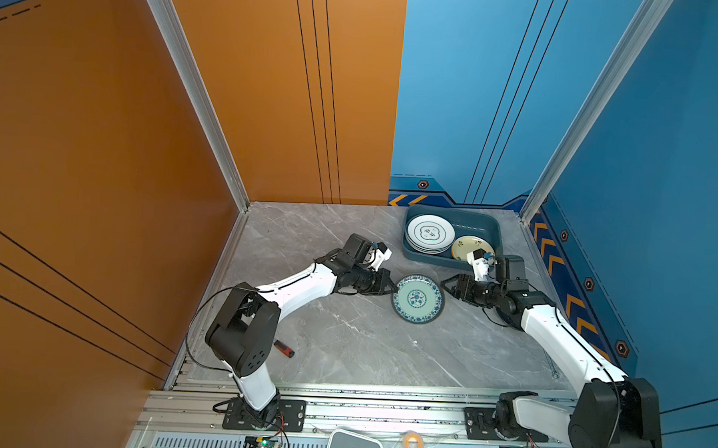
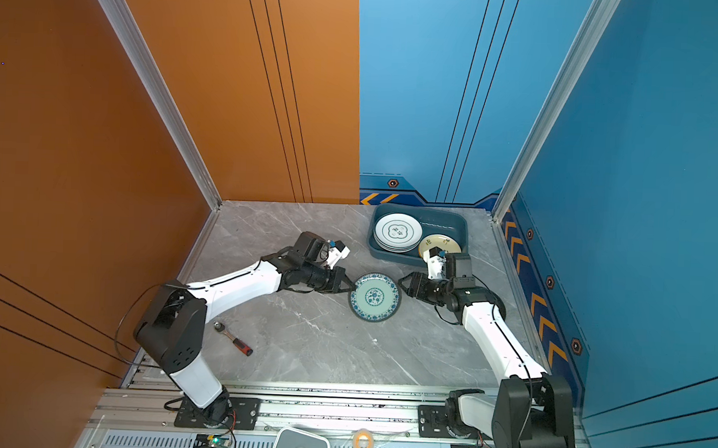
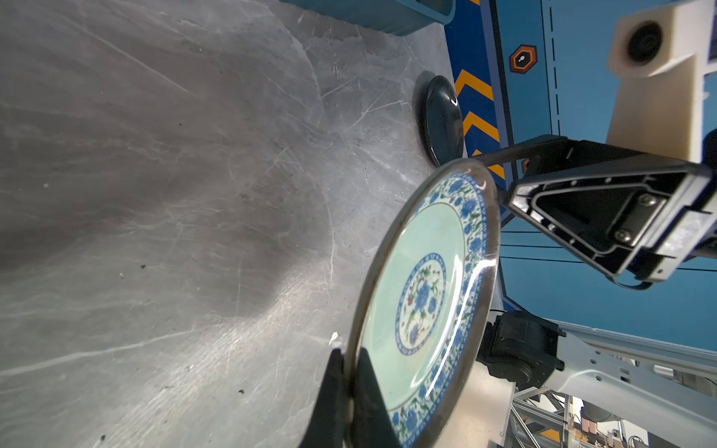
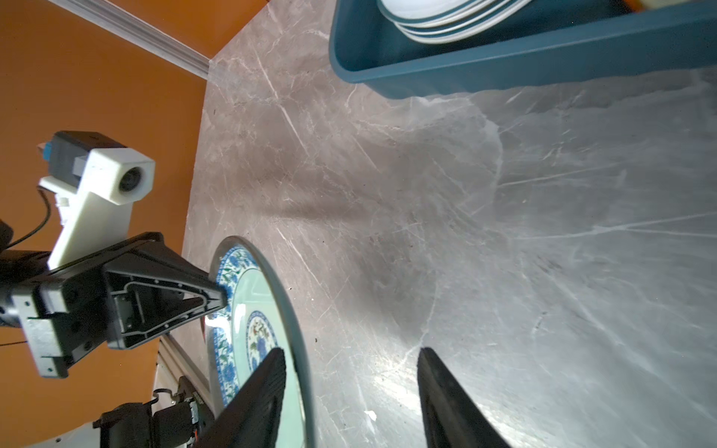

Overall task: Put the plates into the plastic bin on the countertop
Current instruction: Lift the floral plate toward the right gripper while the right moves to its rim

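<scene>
Near the dark teal plastic bin, our left gripper pinches the round teal-patterned plate, rim slippery-looking; right gripper gapes.

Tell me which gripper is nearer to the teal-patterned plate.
Left. The left gripper is shut on the rim of the teal-patterned plate; the right gripper is open beside the opposite rim.

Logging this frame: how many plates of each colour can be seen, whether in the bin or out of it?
White green-rimmed plates, stacked in the plastic bin: at least 3, rims too close to count surely
Cream plate, in the bin: 1
Teal-patterned plate, rim pinched by the left gripper: 1
Black plate, on the countertop: 1
Total: at least 6
</scene>
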Robot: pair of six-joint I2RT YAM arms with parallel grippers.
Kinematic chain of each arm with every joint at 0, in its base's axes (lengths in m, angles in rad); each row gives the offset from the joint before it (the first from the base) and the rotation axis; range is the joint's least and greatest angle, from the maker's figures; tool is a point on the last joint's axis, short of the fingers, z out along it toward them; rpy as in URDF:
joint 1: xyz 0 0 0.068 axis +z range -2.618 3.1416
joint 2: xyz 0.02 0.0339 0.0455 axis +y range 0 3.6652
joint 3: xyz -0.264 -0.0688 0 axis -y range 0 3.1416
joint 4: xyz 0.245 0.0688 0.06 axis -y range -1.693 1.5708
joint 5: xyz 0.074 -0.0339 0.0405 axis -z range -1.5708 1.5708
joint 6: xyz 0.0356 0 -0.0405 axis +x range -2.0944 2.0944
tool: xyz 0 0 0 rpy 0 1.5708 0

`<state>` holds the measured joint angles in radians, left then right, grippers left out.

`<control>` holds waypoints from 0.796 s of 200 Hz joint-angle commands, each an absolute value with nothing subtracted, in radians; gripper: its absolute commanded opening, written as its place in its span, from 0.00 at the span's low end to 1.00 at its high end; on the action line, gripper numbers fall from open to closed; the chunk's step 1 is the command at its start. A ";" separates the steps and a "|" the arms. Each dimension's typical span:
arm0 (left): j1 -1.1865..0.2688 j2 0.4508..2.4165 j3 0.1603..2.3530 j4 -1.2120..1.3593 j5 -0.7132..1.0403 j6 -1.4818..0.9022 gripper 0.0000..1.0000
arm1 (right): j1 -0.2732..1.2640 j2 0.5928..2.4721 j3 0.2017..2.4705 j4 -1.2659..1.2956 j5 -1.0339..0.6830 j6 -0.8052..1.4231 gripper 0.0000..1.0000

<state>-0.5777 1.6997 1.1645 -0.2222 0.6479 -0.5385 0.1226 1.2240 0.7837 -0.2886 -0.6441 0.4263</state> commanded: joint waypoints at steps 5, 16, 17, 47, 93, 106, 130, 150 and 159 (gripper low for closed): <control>-0.567 1.660 1.153 -0.219 0.666 -0.522 0.00 | 0.129 1.211 0.789 -0.237 -0.687 0.460 0.57; -0.562 1.658 1.148 -0.214 0.667 -0.523 0.00 | 0.133 1.212 0.787 -0.226 -0.706 0.468 0.57; -0.562 1.657 1.147 -0.213 0.667 -0.523 0.00 | 0.134 1.212 0.787 -0.226 -0.707 0.468 0.57; -0.548 1.651 1.136 -0.200 0.673 -0.528 0.00 | 0.149 1.236 0.795 -0.239 -0.735 0.454 0.56; -0.536 1.639 1.148 -0.207 0.678 -0.525 0.00 | 0.177 1.295 0.801 -0.237 -0.787 0.437 0.51; -0.532 1.640 1.150 -0.208 0.680 -0.524 0.00 | 0.189 1.310 0.802 -0.231 -0.803 0.436 0.46; -0.527 1.646 1.152 -0.206 0.681 -0.525 0.00 | 0.212 1.334 0.800 -0.215 -0.828 0.434 0.33; -0.526 1.651 1.151 -0.201 0.681 -0.525 0.00 | 0.222 1.348 0.801 -0.203 -0.839 0.436 0.24; -0.524 1.653 1.151 -0.200 0.680 -0.525 0.00 | 0.223 1.353 0.801 -0.199 -0.844 0.439 0.21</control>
<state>-0.5346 1.6680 1.1458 -0.2203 0.6491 -0.5385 0.2150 1.3373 0.7841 -0.2314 -0.8059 0.4427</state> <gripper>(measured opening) 0.060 0.242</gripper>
